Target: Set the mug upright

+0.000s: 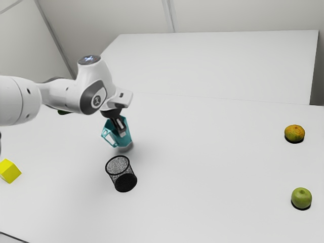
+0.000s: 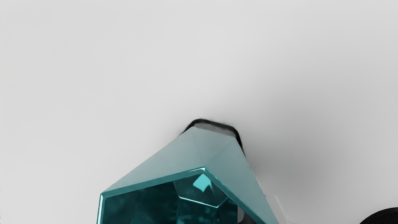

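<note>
Exterior view: the gripper point(image 1: 121, 131) is at the teal faceted mug point(image 1: 124, 140), left of the table's point(image 1: 212, 162) middle; whether it is clamped on the mug or open, I cannot tell. The mug looks roughly upright, mouth up. A black mesh cup point(image 1: 126, 182) stands nearer; a yellow block point(image 1: 9, 171) lies at the exterior view's left, a green apple point(image 1: 301, 197) at its near right.

No text can be read; the mark on the white, rounded robot arm point(image 1: 61, 96), upper left, is illegible.
</note>
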